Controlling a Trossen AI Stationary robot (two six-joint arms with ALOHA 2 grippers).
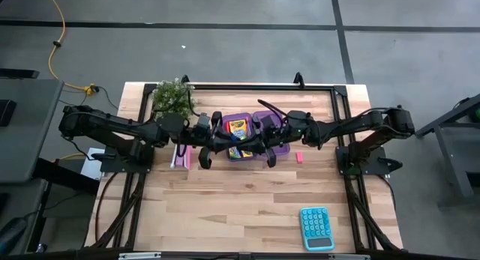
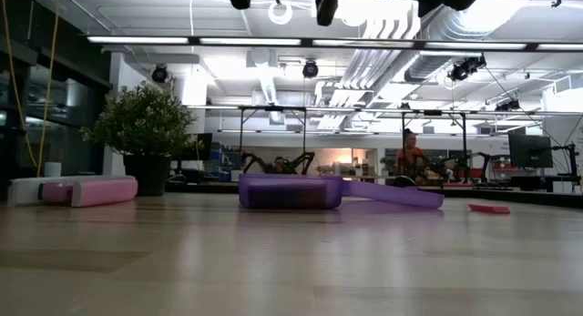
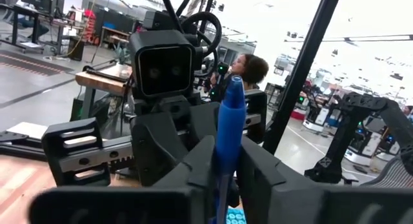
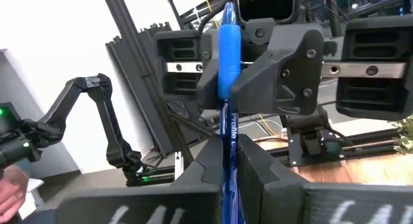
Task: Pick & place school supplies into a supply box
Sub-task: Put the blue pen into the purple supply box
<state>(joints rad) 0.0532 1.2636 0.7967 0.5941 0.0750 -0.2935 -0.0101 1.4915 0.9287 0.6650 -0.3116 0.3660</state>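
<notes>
1. Above the middle of the wooden surface (image 1: 225, 207), the left tool (image 1: 204, 144) and the right tool (image 1: 268, 144) are meeting tip to tip, high over the supply box (image 1: 241, 116).
2. Both tools are looking clenched on one blue pen (image 4: 229, 43). In each wrist view it is sitting tightly between that arm's own fingers, and the left arm's fingers (image 4: 277, 75) are pressing it too.
3. The pen's long axis is standing upright, bridging the two tools.
4. Key relation: the open purple box is lying directly beneath the pen, its centre slightly toward 12 o'clock. Both arms are about equally near, so either could be lowering it.
5. Counting supplies:
   - one blue pen, in the air;
   - one yellow crayon box (image 1: 237, 127) inside the case, with a second colourful pack (image 1: 241, 151) at its 6 o'clock, partly hidden;
   - one pink eraser (image 1: 298, 156) on the surface at 3 o'clock of the box, nearer the right arm.
6. Counting the rest: one pink-and-white booklet (image 1: 181, 156) at 9 o'clock, one teal calculator (image 1: 316, 228) toward 5 o'clock, one potted plant (image 1: 172, 95).
</notes>
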